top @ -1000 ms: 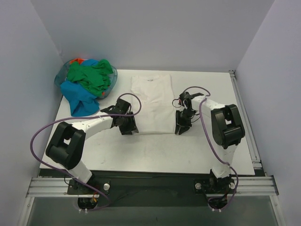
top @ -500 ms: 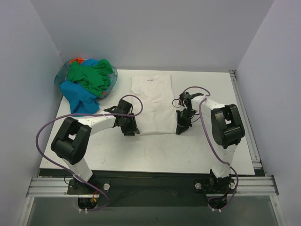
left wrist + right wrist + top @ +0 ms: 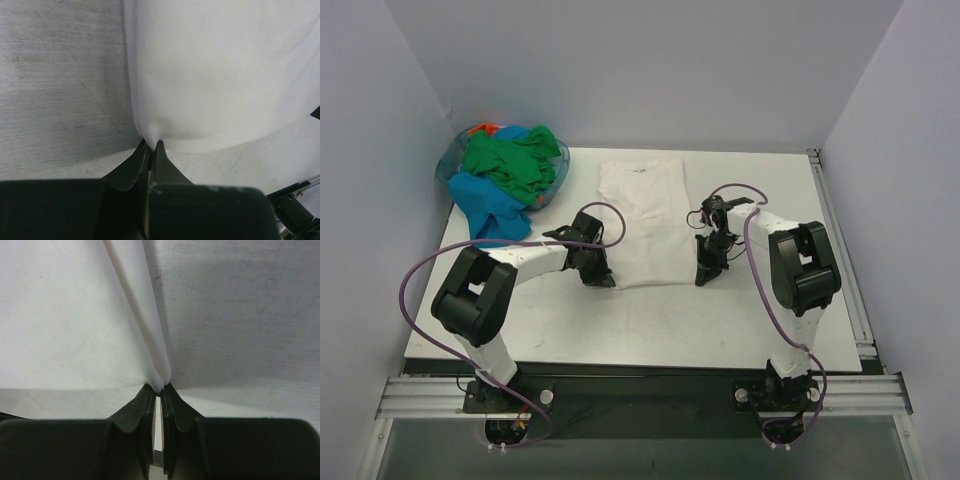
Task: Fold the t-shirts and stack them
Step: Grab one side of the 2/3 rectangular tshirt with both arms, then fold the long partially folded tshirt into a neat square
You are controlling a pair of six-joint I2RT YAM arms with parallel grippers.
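Note:
A white t-shirt lies flat and folded narrow in the middle of the table, collar toward the back. My left gripper is shut on the shirt's near left corner; the cloth puckers into the closed tips of that gripper. My right gripper is shut on the near right corner, where a fold of white cloth runs down into its pinched tips. More t-shirts, green and blue, lie heaped at the back left.
The heap of coloured shirts sits in and spills over a clear blue basket at the table's back left corner. Grey walls close in on both sides and behind. A metal rail runs along the near edge by the arm bases.
Both grippers have closed on the white shirt's near corners. The left gripper came down a little onto the hem before shutting; the right one hardly moved.

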